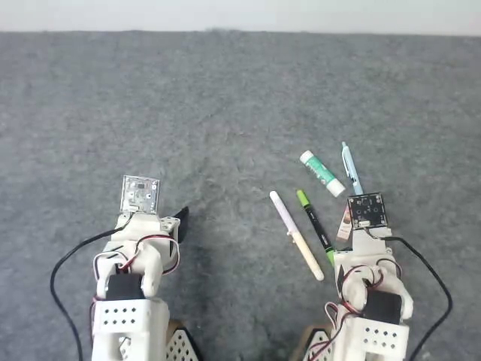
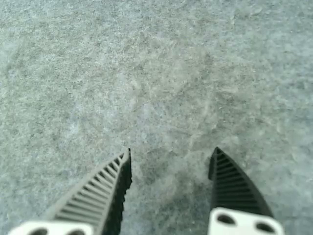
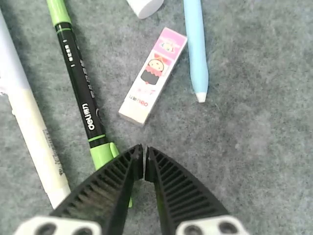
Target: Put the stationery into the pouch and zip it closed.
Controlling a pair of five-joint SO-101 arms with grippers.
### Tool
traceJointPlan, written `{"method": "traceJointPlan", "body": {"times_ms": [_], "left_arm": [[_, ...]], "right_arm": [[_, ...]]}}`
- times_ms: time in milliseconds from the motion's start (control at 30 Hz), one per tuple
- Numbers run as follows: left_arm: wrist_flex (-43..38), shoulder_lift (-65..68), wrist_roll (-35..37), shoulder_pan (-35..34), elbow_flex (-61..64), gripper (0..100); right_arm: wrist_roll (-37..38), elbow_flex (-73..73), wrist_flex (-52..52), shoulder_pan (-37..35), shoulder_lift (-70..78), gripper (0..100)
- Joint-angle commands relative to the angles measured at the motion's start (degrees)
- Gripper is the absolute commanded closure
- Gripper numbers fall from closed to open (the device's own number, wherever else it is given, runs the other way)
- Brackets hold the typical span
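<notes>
On my left side, the left gripper (image 2: 172,152) hangs low over bare grey mat (image 1: 225,98), jaws spread wide with nothing between them. It sits well apart from all the stationery, so I judge this arm has no part in the first pick.

Moving right, the stationery lies loose in a cluster on the mat. First is the pale pen (image 1: 295,233), lilac at the far end and cream at the near end. Just beside it is the marker (image 1: 314,224), black-bodied with green ends. Both lie with their long axes running away from the arms and leaning a little leftward at the far end. Next comes the eraser (image 3: 153,82), a small white block in a pink printed sleeve. It lies between the marker and the blue pen (image 1: 350,168). The glue stick (image 1: 322,173), white with a green band, lies farther out.

The right gripper (image 3: 145,148) is pressed together and holds nothing. Its tips sit just beside the marker's near green end, with the eraser a little way ahead. This arm is clearly the nearer one. I reckon the marker or eraser is the natural first pick. That calls for opening the jaws, then closing across the item's long axis, not along it.
</notes>
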Motion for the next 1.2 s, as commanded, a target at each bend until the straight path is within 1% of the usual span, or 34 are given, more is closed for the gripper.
{"method": "traceJointPlan", "body": {"times_ms": [0, 1033, 1100, 1167], "left_arm": [[0.26, -0.88, 0.62, 0.26, -0.66, 76], [0.35, -0.97, 0.53, 0.35, -0.66, 76], [0.79, -1.85, 0.62, 1.76, -0.66, 76], [3.34, -4.04, 0.7, 5.01, -0.66, 76]], "right_arm": [[-0.79, 1.14, 0.75, 0.57, -0.84, 98.7], [-0.79, 1.14, 0.75, 0.57, -0.84, 98.7], [-0.79, 1.14, 0.75, 0.57, -0.84, 98.7], [-0.79, 1.14, 0.75, 0.57, -0.84, 98.7]]}}
